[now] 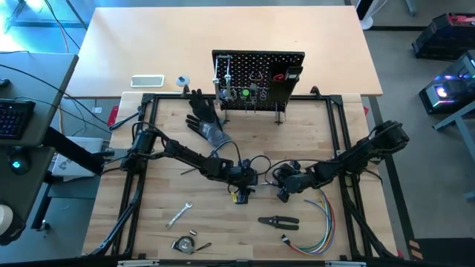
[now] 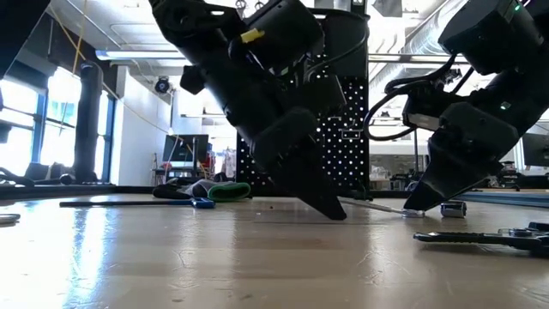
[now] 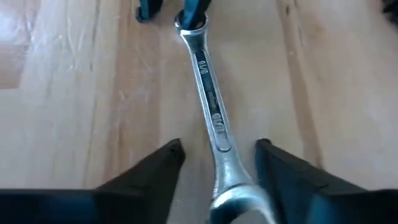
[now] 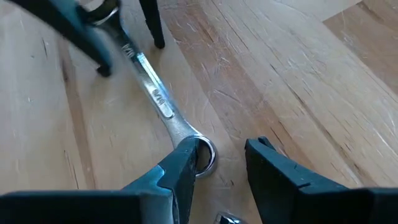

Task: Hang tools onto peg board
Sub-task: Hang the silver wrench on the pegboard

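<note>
Both grippers are down at the table's middle, tip to tip over one silver wrench point(image 3: 210, 106) lying flat on the wood.

L gripper point(image 3: 219, 163): fingers apart, one each side of the wrench shaft near its open-jaw end. Shaft runs between them, a gap showing on both sides, so no clamp. Wrench's ring end lies straight ahead of the fingers, at the other arm's tips.

R gripper point(image 4: 219, 163): fingers apart, straddling the ring end. One finger point(image 4: 180, 163) sits on/against the ring's edge; the other stands clear of it w/ bare wood between. Can't tell if that counts as a grip; ring isn't pinched from both sides. Shaft stretches away ahead of the fingers toward the L gripper.

Low view: both sets of tips angled down to the tabletop, wrench a thin line between them.

Peg board point(image 1: 258, 78) stands upright at the far edge of the work area, well beyond both grippers, w/ several tools already hung on its hooks, incl. a red-handled one.

Other tools on the table, behind the fingers (near side): small wrench point(image 1: 178, 214), black pliers point(image 1: 278, 221), tape measure point(image 1: 183, 244). Black glove point(image 1: 204, 119) lies btwn L arm and board; bundle of coloured wires point(image 1: 315, 222) lies beside the pliers, under the R arm.
</note>
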`<move>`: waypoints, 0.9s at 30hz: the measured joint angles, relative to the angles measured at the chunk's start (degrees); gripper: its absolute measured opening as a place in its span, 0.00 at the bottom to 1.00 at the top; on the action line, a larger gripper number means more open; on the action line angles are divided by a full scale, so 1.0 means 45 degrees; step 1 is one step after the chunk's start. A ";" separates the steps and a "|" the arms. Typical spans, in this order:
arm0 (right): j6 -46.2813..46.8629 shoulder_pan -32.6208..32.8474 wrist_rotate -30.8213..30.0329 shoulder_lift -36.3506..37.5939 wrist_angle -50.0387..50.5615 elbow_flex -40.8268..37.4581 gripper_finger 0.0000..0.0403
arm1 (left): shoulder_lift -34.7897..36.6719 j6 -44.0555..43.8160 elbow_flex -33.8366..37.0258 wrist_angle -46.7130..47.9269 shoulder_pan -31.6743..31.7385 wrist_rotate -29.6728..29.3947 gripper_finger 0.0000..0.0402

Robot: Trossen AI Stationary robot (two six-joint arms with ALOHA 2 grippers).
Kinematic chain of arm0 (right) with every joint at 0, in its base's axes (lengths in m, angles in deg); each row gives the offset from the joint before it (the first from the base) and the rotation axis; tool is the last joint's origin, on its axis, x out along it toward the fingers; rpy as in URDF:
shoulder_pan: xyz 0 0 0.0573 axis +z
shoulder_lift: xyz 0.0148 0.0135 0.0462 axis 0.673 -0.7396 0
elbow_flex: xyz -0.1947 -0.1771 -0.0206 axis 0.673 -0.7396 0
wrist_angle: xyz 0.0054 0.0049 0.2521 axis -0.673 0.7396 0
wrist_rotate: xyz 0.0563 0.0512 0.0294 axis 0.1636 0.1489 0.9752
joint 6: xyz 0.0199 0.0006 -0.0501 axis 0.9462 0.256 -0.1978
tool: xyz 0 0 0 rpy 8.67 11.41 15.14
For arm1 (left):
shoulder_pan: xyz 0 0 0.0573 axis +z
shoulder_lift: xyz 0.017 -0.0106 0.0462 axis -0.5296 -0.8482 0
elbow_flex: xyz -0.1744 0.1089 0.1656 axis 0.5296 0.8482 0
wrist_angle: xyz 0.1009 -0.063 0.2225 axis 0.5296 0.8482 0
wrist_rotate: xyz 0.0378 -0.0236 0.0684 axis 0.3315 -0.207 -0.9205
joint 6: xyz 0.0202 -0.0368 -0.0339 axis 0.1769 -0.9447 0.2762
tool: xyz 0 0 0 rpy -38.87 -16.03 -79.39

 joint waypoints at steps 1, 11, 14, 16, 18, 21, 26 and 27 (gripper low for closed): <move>-0.0001 0.0000 -0.0009 0.0000 0.0000 0.0000 0.33 | 0.0000 0.0125 -0.0001 0.0082 0.0011 -0.0049 0.41; -0.0423 -0.0010 -0.0200 0.0000 -0.0125 0.0005 0.33 | -0.0010 0.1296 0.0023 0.0343 0.0021 -0.0237 0.24; -0.0756 -0.0015 -0.0203 0.0179 -0.0166 0.0010 0.33 | 0.0086 0.1449 0.0028 0.0350 0.0021 -0.0237 0.24; -0.1035 -0.0019 -0.0195 0.0490 -0.0016 -0.0007 0.33 | 0.0168 0.1639 0.0041 0.0374 0.0021 -0.0250 0.24; -0.1375 -0.0019 -0.0196 0.0965 0.0082 -0.0024 0.33 | 0.0322 0.1836 0.0075 0.0509 0.0021 -0.0336 0.24; -0.1748 -0.0019 -0.0472 0.1953 0.0180 -0.0024 0.33 | 0.0624 0.2063 0.0106 0.0789 0.0055 -0.0497 0.24; -0.2483 -0.0016 -0.1073 0.3940 0.0513 -0.0019 0.33 | 0.1189 0.2416 0.0145 0.1461 0.0201 -0.1270 0.24; -0.2619 -0.0014 -0.1268 0.4376 0.0548 -0.0019 0.33 | 0.1326 0.2415 0.0145 0.1601 0.0227 -0.1427 0.24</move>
